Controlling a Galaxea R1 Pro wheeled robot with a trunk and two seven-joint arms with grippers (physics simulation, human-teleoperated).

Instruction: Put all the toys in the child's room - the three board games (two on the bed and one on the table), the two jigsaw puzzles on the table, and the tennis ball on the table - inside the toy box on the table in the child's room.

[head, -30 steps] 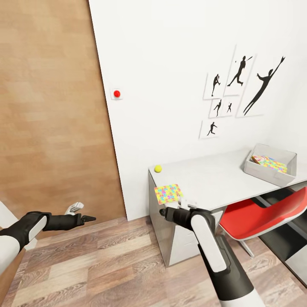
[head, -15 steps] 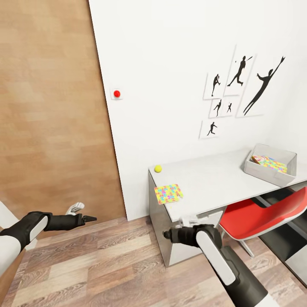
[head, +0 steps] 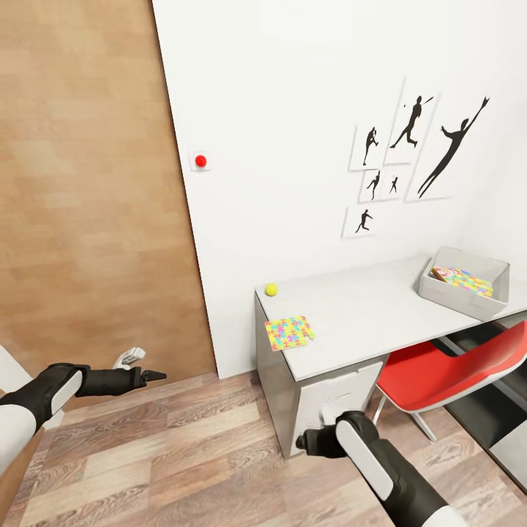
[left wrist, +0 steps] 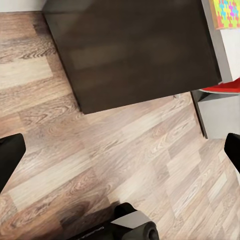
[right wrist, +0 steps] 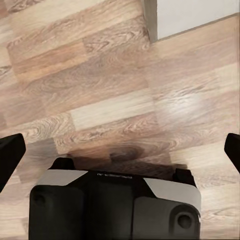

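Down by the front of the table (head: 366, 307), below its top and close to the white drawers, my right gripper (head: 304, 442) hangs with nothing in it. From my right wrist I see its fingers (right wrist: 11, 152) spread wide over bare wood floor (right wrist: 100, 90), so it is ready to take something but is not placed to do so. My left gripper (head: 150, 376) is held out well away from the table, toward the wooden door; its fingertips (left wrist: 10, 155) also stand far apart over the floor, parked clear of the work.

One jigsaw puzzle (head: 289, 332) lies flat at the table's near corner, above and just behind my right gripper, but I judge a move further down and back, away from the table, comes first. Beside it, toward the wall, sits the tennis ball (head: 271, 290). At the table's far end stands the toy box (head: 457, 300), with colourful flat things already inside.
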